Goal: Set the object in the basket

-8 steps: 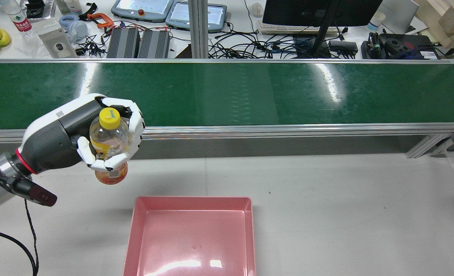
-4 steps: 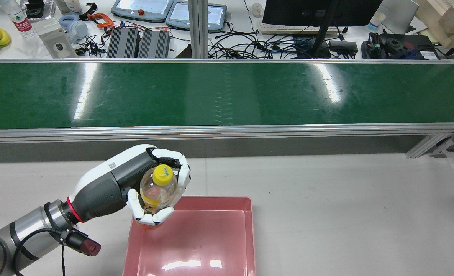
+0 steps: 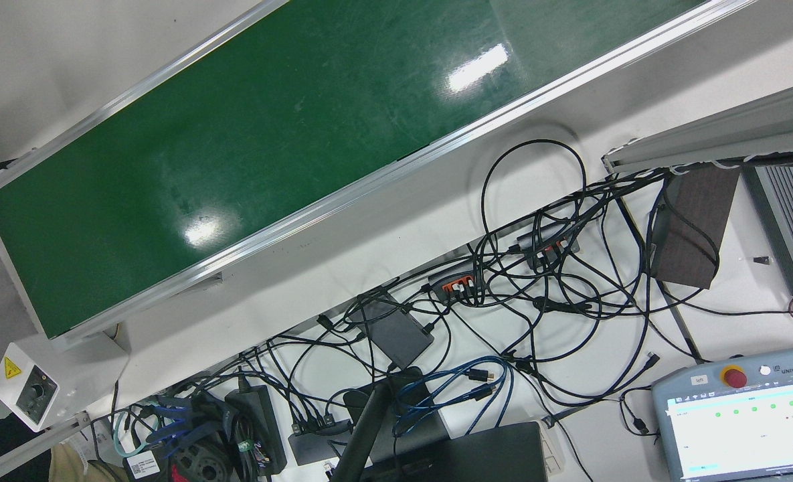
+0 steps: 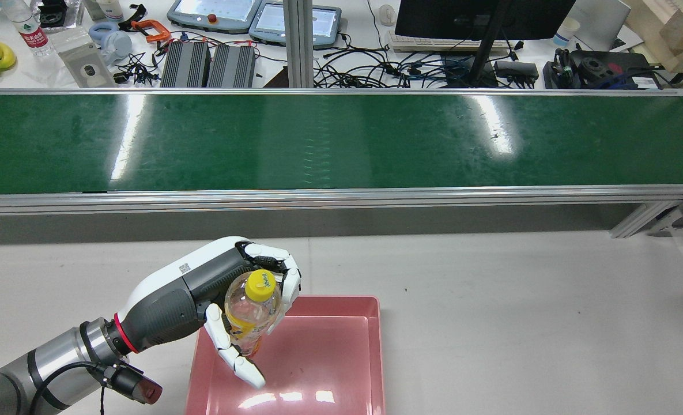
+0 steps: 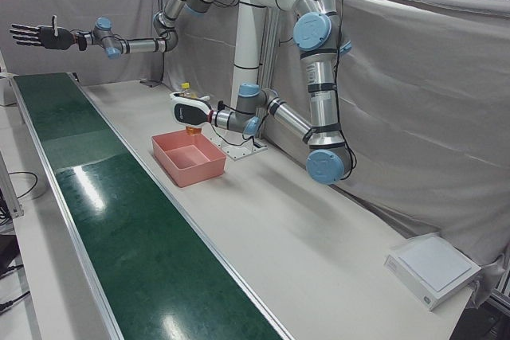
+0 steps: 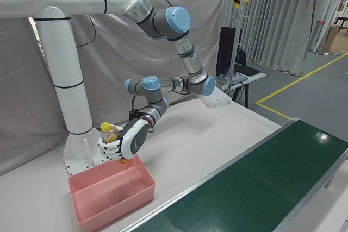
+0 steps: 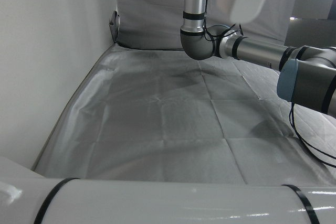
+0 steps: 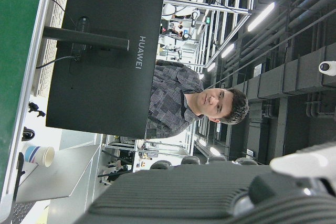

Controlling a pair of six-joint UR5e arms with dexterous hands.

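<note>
clearly the bottle (image 4: pixel 250 311) is a small clear plastic one with a yellow cap and a yellow label band round its middle, with an orange tint at its foot. it stands nearly upright in the left hand (image 4: pixel 243 300), cap uppermost, with the white fingers (image 4: pixel 286 282) curled round its far side near the cap and another white finger stretched down below it, so the grip looks partly loosened. under the hand lies the pink basket (image 4: pixel 341 357), a shallow square tray with bare glossy floor; the bottle's foot hangs over its far-left corner, and whether it touches the floor cannot be told. the basket sits on the pale bench (image 4: pixel 520 323). beyond the hand runs the green conveyor belt (image 4: pixel 376 141). the right hand (image 5: pixel 32 36) is far off in the left-front view, raised high, fingers spread, holding nothing.
</note>
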